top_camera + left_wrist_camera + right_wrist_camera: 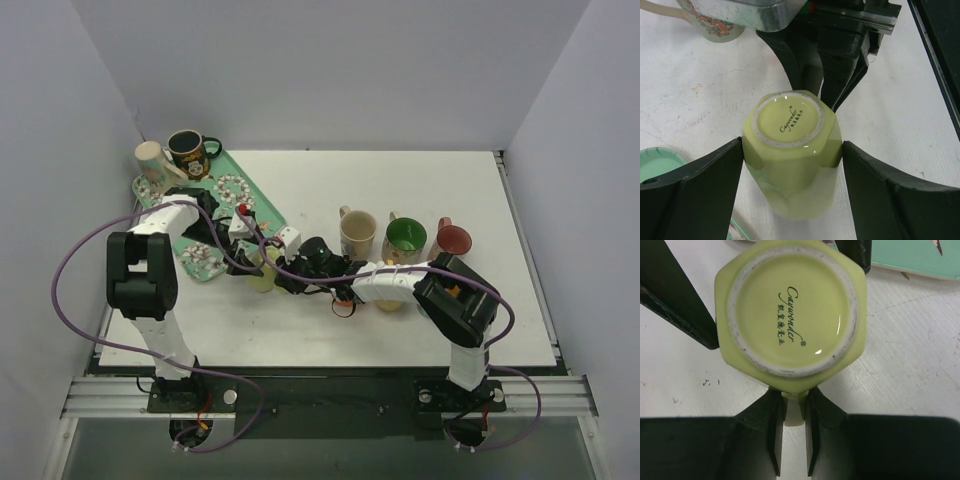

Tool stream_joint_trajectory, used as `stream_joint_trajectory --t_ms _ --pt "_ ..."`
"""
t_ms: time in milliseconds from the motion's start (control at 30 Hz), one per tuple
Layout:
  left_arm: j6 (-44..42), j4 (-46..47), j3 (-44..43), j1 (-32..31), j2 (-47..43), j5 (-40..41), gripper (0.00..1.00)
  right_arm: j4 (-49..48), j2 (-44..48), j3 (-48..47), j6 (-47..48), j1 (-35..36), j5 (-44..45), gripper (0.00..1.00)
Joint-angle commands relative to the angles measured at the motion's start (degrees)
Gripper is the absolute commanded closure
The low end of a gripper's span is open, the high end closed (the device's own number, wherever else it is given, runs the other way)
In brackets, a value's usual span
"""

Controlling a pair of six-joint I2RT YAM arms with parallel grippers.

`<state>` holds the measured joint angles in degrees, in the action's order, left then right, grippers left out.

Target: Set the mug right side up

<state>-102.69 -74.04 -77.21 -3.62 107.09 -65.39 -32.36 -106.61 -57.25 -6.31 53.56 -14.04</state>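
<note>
The mug [790,130] is pale yellow-green with flat facets, and it is held upside down above the white table with its printed base facing up. It also shows in the right wrist view as the mug [792,315] and from above as the mug [262,276], left of centre. My left gripper [792,150] is shut on its body, one black finger pressed against each side. My right gripper [794,410] is shut on the mug's handle [793,415], which sticks out between its fingers. The two grippers meet at the mug from opposite sides.
A green tray [262,212] lies just behind the mug, with a beige mug [152,160] and a dark mug [188,152] at its far end. Three upright mugs stand in a row to the right: cream [357,235], green [405,240] and red [452,240].
</note>
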Motion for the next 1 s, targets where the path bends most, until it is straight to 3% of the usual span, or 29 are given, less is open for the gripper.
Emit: stream_joint_trajectory --t_ms 0,67,100,133,167,200,300,333,433,533,567,600,633,700,767,833,967 --pt "1.09 -17.72 -3.47 0.54 -0.3 -5.81 1.0 -0.95 0.96 -1.37 -0.81 -0.38 -0.28 1.0" --pt "4.06 -17.72 -5.22 1.15 0.4 -5.98 1.0 -1.04 3.06 -0.58 -3.0 -0.65 1.64 1.0" --pt "5.47 -17.72 -6.01 2.03 0.75 -6.16 0.93 -0.87 4.9 0.21 -3.97 -0.82 4.0 1.0" --pt "7.31 -17.72 -7.24 2.64 0.75 -6.85 0.73 -0.95 6.05 1.0 -4.24 -0.91 5.42 1.0" --pt "7.86 -17.72 -7.69 3.26 0.32 -7.12 0.65 -0.95 8.32 2.14 -4.33 -1.0 7.26 1.0" --pt "8.82 -17.72 -8.48 5.27 -0.12 -7.73 0.46 -0.52 9.22 2.49 -4.42 -1.0 8.06 1.0" --pt "13.73 -15.8 -10.5 6.95 -1.7 -7.92 0.37 0.45 12.9 3.55 -4.42 -1.0 10.69 1.0" --pt "17.75 -15.0 -11.2 7.13 -2.06 -8.18 0.26 0.37 13.7 3.73 -4.33 -1.0 11.14 1.0" --pt "23.31 -12.63 -12.96 8.01 -2.85 -8.53 0.17 0.63 15.9 4.08 -4.42 -1.18 12.72 1.0" --pt "31.56 -8.85 -13.85 8.63 -3.64 -8.18 0.17 1.59 16.34 3.55 -4.68 -1.88 12.55 1.0" --pt "33.07 -4.32 -12.45 8.54 -4.42 -7.05 0.22 1.86 16.08 3.29 -4.85 -2.05 11.59 1.0" --pt "46.57 -1.23 -10.96 8.1 -4.69 -6.6 0.28 2.04 15.64 3.12 -5.29 -2.32 10.97 1.0" --pt "42.36 5.07 -8.07 7.66 -5.48 -4.77 0.46 2.21 14.94 2.68 -5.38 -2.32 10.27 1.0" --pt "41.44 7.84 -4.72 5.82 -5.57 -1.52 0.51 2.48 13.72 2.24 -5.47 -2.06 9.57 1.0" --pt "38.73 7.43 -2.78 4.15 -5.31 -0.62 0.46 1.78 12.75 2.58 -5.82 -2.06 9.04 1.0" --pt "35.82 4.89 -3.03 4.06 -4.44 -0.88 0.31 1.07 12.04 2.85 -6.0 -2.14 8.77 1.0" --pt "31.07 1.88 -4.7 3.35 -2.5 -0.1 0.21 2.73 10.9 2.15 -5.47 -2.23 8.95 1.0"
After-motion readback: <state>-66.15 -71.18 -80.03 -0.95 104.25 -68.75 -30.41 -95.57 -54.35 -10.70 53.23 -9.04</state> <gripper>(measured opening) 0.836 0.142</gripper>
